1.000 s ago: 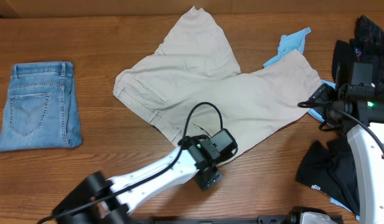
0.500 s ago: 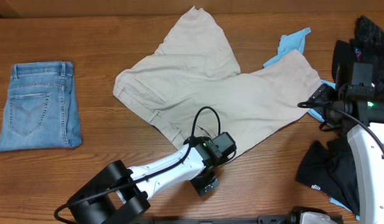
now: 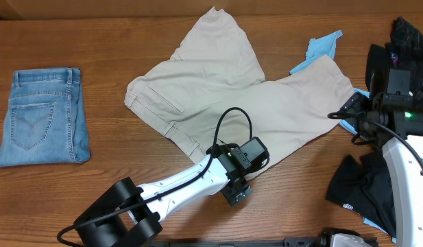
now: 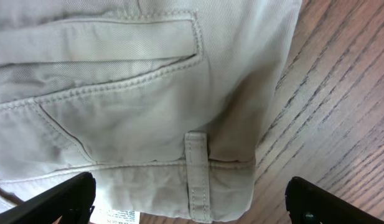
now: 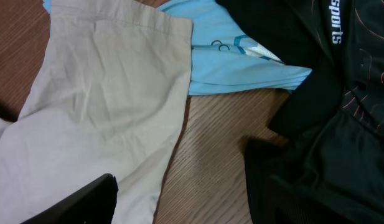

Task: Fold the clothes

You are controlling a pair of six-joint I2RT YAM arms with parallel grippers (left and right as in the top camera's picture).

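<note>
The brown table (image 3: 94, 185) has bare wood along the bottom edge and between the folded blue jeans (image 3: 43, 116) at the left and the beige shorts (image 3: 238, 103). The right side is crowded. A blue shirt (image 3: 324, 44) peeks out from under the right leg of the shorts, and black clothes (image 3: 362, 185) lie piled at the right edge.

The shorts lie spread out in the middle and top of the overhead view, one leg pointing up and one pointing right.

The left gripper (image 4: 188, 190) is wide open. Its two fingers (image 4: 61, 199) sit in the bottom corners of the left wrist view and grip nothing. The waistband lies right between them, with a belt loop (image 4: 196, 174) in the middle, a pocket (image 4: 117, 74) above it and a white label (image 4: 114, 216) at the bottom edge.

The right gripper (image 3: 341, 113) sits by the end of the right leg. Only one finger (image 5: 86, 199) shows, far to the lower left. The jaws look apart and hold nothing.
</note>
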